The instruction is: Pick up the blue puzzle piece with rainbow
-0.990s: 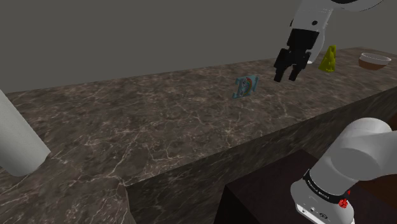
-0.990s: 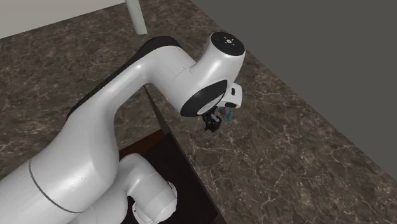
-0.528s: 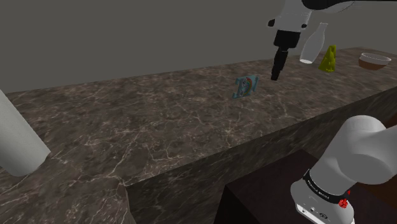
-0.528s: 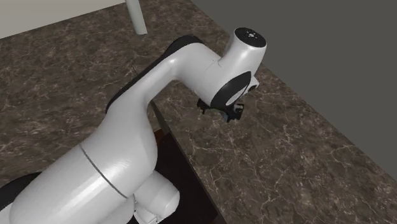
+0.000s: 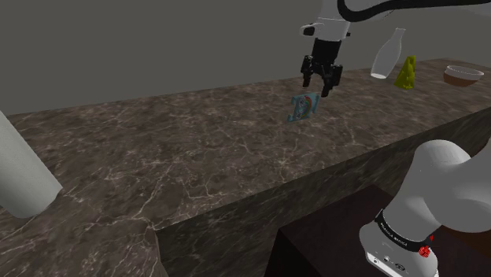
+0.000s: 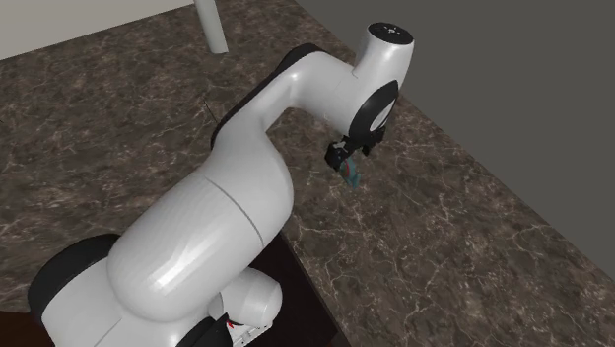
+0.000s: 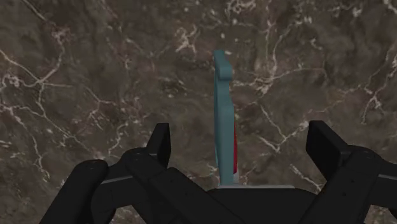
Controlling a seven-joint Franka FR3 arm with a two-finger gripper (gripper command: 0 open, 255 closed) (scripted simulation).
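The blue puzzle piece (image 5: 303, 106) with a rainbow picture stands upright on its edge on the dark marble counter (image 5: 197, 149). My gripper (image 5: 320, 83) hangs open just above it, slightly toward the shoulder view's right. In the wrist view the piece (image 7: 224, 114) shows edge-on as a thin teal strip with a red streak, between the two black fingers (image 7: 160, 145), which stand wide apart and do not touch it. From the second exterior view the piece (image 6: 352, 174) peeks out just under the gripper (image 6: 341, 158).
At the shoulder view's far right stand a white bottle (image 5: 385, 53), a yellow-green figure (image 5: 406, 72) and a bowl (image 5: 463, 75). A white cylinder (image 5: 20, 173) stands at the left. The counter's front edge drops to the dark stand (image 5: 330, 244).
The gripper has swung toward the shoulder view's left, from right of the piece to above it. Its fingers, which looked edge-on half a second ago, now show spread apart.
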